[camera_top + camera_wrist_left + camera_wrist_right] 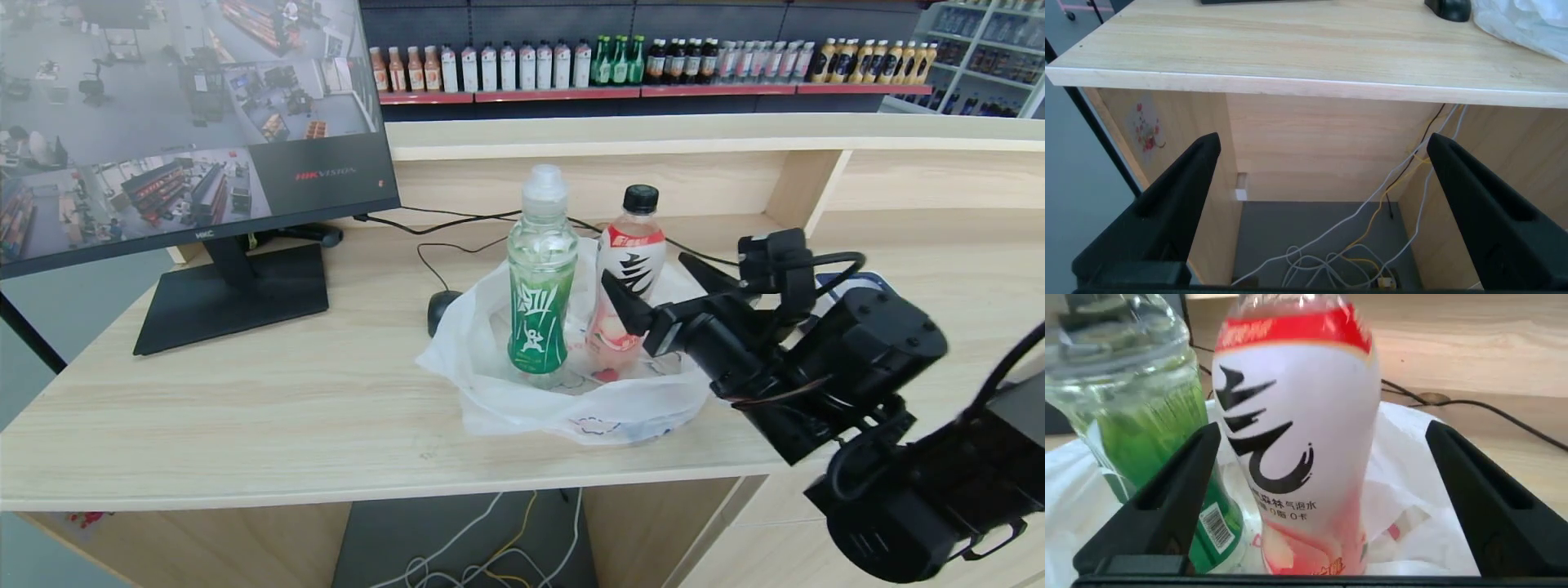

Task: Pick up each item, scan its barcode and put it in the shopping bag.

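Note:
A green-labelled clear bottle (539,278) and a white-and-pink bottle (629,273) with a black cap stand upright side by side inside the white shopping bag (571,408) on the wooden counter. My right gripper (663,287) is open just right of the pink bottle, fingers pointing at it. In the right wrist view the pink bottle (1306,449) stands between the spread fingers (1167,498), with the green bottle (1143,416) beside it. My left gripper (1324,139) is open and holds nothing, low in front of the counter's edge (1249,82).
A monitor (188,122) on a black stand fills the counter's left. A black mouse-like device (441,310) with a cable lies just left of the bag. A raised wooden ledge (694,135) runs along the back. Loose cables (1331,253) hang under the counter.

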You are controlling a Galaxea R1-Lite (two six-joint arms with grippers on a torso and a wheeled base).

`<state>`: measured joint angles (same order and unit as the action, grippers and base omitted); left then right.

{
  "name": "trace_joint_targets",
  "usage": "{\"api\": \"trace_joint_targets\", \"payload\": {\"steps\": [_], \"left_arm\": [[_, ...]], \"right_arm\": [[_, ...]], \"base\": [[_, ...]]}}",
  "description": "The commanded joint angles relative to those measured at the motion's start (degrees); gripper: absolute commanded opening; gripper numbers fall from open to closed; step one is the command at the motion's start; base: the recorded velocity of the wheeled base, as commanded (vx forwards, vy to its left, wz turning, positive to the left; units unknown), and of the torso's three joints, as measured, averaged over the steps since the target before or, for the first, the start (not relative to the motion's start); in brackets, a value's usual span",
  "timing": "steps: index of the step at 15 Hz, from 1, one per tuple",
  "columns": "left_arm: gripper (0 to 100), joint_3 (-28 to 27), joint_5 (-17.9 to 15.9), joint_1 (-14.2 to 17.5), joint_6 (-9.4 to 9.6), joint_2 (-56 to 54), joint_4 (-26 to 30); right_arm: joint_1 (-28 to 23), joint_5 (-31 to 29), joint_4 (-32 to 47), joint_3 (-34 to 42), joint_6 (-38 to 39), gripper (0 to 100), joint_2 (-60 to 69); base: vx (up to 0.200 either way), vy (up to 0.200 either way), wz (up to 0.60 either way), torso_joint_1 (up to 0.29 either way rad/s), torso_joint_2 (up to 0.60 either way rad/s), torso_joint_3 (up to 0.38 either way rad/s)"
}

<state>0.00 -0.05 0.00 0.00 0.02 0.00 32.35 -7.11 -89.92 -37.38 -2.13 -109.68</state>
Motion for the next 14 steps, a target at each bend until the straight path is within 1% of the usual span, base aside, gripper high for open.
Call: {"api": "trace_joint_targets", "payload": {"steps": [1,3,4,5,7,9,10,12,13,14], "left_arm": [[100,0.00,-0.04,0.00,0.00,-0.02,0.00],[100,0.00,-0.04,0.00,0.00,-0.02,0.00],[100,0.00,-0.04,0.00,0.00,-0.02,0.00],[100,0.00,0.05,0.00,0.00,-0.02,0.00],[100,0.00,-0.04,0.00,0.00,-0.02,0.00],[100,0.00,-0.04,0.00,0.00,-0.02,0.00],[100,0.00,0.05,0.00,0.00,-0.02,0.00],[100,0.00,-0.04,0.00,0.00,-0.02,0.00],[100,0.00,0.05,0.00,0.00,-0.02,0.00],[100,0.00,0.05,0.00,0.00,-0.02,0.00]], "right_arm": [[0.08,-0.01,-0.08,9.52,-0.85,100,15.81],[0.08,0.25,-0.08,20.94,-0.94,100,28.12],[0.08,0.52,-0.08,23.67,-0.85,100,31.46],[0.08,2.54,1.24,30.52,-0.85,100,41.56],[-0.36,2.62,9.76,35.53,-0.85,100,51.58],[-0.36,2.54,23.12,37.38,-0.94,100,61.69],[-0.36,2.62,31.82,37.38,-1.12,100,67.23],[-0.27,3.06,52.12,37.11,-1.82,100,79.97],[-0.19,3.06,64.69,35.97,-1.65,100,87.62],[-0.10,3.06,74.27,35.27,-1.65,100,94.03]], "base": [[0.000,0.000,0.00,0.000,0.00,0.000],[0.000,0.000,0.00,0.000,0.00,0.000],[0.000,0.000,0.00,0.000,0.00,0.000],[0.000,0.000,0.00,0.000,0.00,0.000],[0.000,0.000,0.00,0.000,0.00,0.000],[0.000,0.000,0.00,0.000,0.00,0.000],[0.000,0.000,0.00,0.000,0.00,0.000],[0.000,0.000,0.00,0.000,0.00,0.000],[0.000,0.000,0.00,0.000,0.00,0.000],[0.000,0.000,0.00,0.000,0.00,0.000]]}}
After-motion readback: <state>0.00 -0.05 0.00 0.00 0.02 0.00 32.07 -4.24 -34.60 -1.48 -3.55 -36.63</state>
